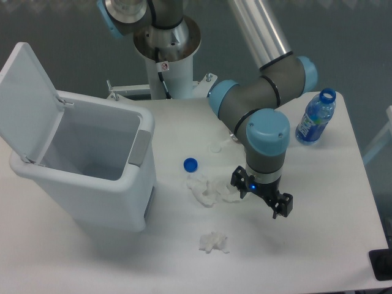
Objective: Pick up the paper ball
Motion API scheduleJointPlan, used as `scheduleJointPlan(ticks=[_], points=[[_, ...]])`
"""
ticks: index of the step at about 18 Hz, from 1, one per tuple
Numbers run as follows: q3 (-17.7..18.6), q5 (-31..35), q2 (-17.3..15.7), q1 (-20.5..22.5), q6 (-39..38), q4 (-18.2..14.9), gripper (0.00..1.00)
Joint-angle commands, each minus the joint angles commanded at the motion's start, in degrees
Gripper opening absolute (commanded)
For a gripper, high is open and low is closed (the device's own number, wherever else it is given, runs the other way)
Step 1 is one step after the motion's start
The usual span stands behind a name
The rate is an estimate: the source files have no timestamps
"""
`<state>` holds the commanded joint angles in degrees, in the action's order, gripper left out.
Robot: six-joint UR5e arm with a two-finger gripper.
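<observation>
the gripper (262,196) hangs with its fingers spread over the table, and the paper ball (214,147) lies to the left of it, just in front of the blue cap (190,164).

Robotics laboratory test cell. An industrial arm (263,92) rises from a pedestal base (166,46) bolted behind a plain white desk (331,245), which carries staged props: an open-lidded bin (86,159), a water bottle (316,116), and a loose blue cap (190,164).
</observation>
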<state>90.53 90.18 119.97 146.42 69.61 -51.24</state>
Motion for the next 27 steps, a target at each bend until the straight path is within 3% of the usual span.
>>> scheduleJointPlan(ticks=[5, 8, 14, 20, 23, 27], points=[[0.9, 0.0, 0.5, -0.8, 0.0, -0.1, 1.0], [5.2, 0.3, -0.2, -1.3, 0.6, -0.2, 1.0], [9.8, 0.6, -1.9, -2.3, 0.4, -0.6, 1.0], [9.5, 0.8, -1.3, -3.1, 0.2, -0.4, 1.0], [7.0, 0.7, -0.3, -2.3, 0.7, -0.4, 0.99], [6.3, 0.4, -0.4, -0.4, 1.6, -0.4, 0.94]])
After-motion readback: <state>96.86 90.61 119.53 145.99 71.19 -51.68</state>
